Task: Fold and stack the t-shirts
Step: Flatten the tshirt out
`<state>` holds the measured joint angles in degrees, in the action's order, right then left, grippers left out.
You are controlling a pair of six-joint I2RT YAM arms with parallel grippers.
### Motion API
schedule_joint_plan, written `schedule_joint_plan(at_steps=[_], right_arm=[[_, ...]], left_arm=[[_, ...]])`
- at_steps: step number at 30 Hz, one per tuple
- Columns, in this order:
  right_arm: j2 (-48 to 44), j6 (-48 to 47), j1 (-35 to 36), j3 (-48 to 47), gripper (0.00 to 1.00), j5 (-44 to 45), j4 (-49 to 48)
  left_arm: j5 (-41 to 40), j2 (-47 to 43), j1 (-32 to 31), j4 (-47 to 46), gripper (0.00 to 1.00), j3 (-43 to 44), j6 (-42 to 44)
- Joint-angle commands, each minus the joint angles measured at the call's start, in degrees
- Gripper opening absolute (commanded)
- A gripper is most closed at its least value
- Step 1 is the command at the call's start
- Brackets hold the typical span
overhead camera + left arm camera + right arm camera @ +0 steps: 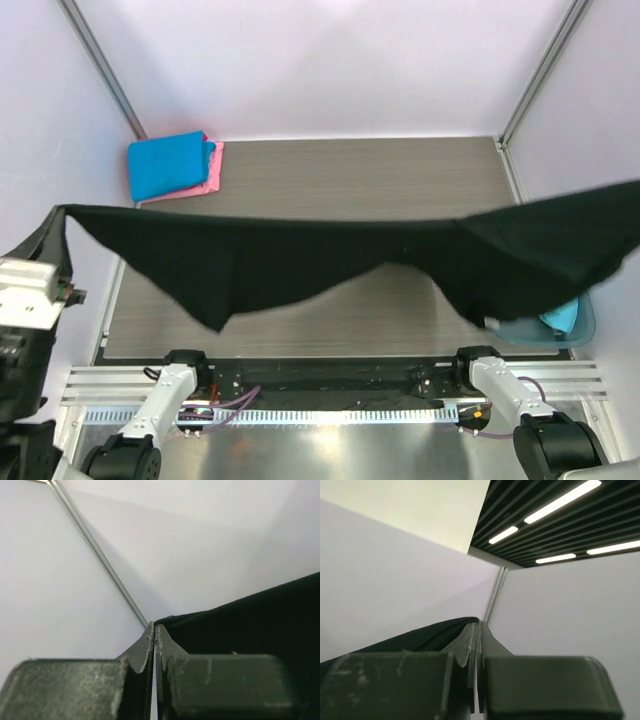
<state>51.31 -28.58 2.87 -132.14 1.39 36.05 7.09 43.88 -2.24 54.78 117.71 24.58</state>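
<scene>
Left gripper [154, 632]: clamped on black t-shirt [300, 260], left end.
Right gripper [478, 629]: clamped on its right end.
Method: we lower both ends level, cloth taut.

Grey wood-grain table [350, 180] carried, at its far left corner, a folded blue t-shirt [165, 165] atop a pink t-shirt [213, 170] (teal tub [585, 325] at near right).

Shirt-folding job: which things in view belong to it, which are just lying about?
Job:
- black shirt, pinched between left gripper and right gripper
- blue shirt, folded, on the pink shirt
- turquoise shirt, in the tub

Lying about:
- tub
- table
</scene>
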Motion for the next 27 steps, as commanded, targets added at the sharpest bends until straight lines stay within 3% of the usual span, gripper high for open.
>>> schedule_joint_plan(at_steps=[1, 5, 10, 16, 21, 27], right_arm=[[6.6, -1.1, -0.1, -3.4, 0.01, 0.7, 0.8], [7.8, -2.6, -0.2, 4.2, 0.01, -0.6, -7.6], [12.7, -3.9, -0.2, 12.3, 0.01, -3.3, -16.4], [20.6, -6.7, -0.1, 28.4, 0.01, -5.2, -29.8], [30.8, -8.2, 0.1, 38.5, 0.01, -7.0, -34.3], [45.6, -13.1, 2.7, 46.7, 0.01, -6.4, -35.6]], left_arm=[[-3.6, 4.7, 0.2, 0.1, 0.0, 3.0, 1.0], [-4.1, 7.2, 0.2, -3.5, 0.0, 0.3, 2.5], [-5.0, 11.2, 0.2, -12.7, 0.0, -11.2, 3.8], [-2.9, 20.3, 0.2, -20.8, 0.0, -23.3, 4.2], [0.4, 32.4, 0.3, -27.4, 0.0, -31.7, 5.9], [4.0, 55.5, 0.0, -28.2, 0.0, -27.5, 7.9]])
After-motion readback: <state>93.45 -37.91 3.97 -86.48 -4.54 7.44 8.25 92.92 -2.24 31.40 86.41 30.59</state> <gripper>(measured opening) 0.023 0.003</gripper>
